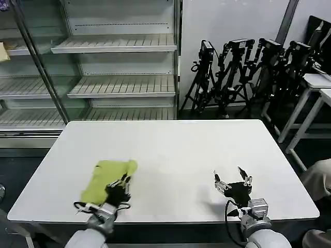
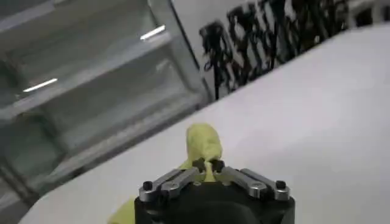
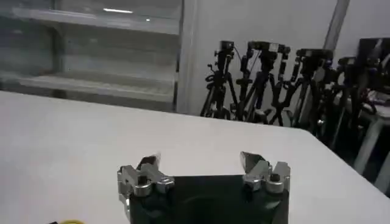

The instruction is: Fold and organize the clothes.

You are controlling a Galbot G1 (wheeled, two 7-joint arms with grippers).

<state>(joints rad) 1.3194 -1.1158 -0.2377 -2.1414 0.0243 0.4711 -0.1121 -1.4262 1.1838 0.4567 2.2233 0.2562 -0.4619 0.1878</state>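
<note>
The clothes are one lime yellow-green T-shirt [image 1: 103,178], bunched into a small folded bundle near the front left of the white table [image 1: 170,155]. My left gripper [image 1: 120,182] sits at the bundle's near right edge, shut on a pinch of the fabric. In the left wrist view the shirt [image 2: 202,143] rises as a narrow fold beyond the gripper [image 2: 208,164], whose tips are closed on it. My right gripper [image 1: 232,177] hovers open over bare table at the front right, nothing between its fingers; the right wrist view shows it [image 3: 199,159] spread wide.
Glass-fronted shelving [image 1: 114,62] stands behind the table at the left. Black tripods [image 1: 243,72] cluster at the back right, beside another white table [image 1: 318,85]. The table's front edge is close to both grippers.
</note>
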